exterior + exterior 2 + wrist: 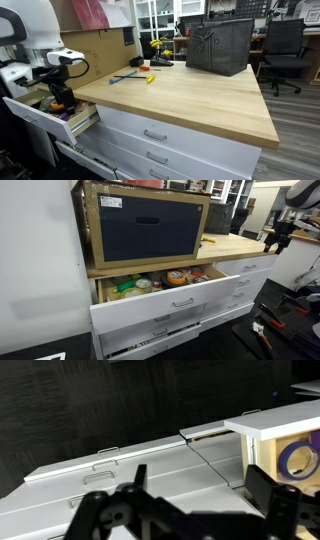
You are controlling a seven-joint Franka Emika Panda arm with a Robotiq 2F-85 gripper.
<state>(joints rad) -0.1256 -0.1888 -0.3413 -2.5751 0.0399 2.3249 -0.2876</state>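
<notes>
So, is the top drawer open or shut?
Open: the top drawer is pulled well out, with a tape roll and other items showing inside.

The bench [190,105] is a pale wooden slab on a white cabinet of drawers. Towards its far end stands a dark bin [218,45], upright and close to the back edge. In an exterior view a large cardboard box shows a hand slot in its front and a light brown frame around it. Near the middle of the back edge lie a blue-handled tool [127,78] and, just beside it, a small yellow thing [151,77]. The top drawer [170,302] below the slab is pulled out, with rolls of tape and other small items inside.
</notes>
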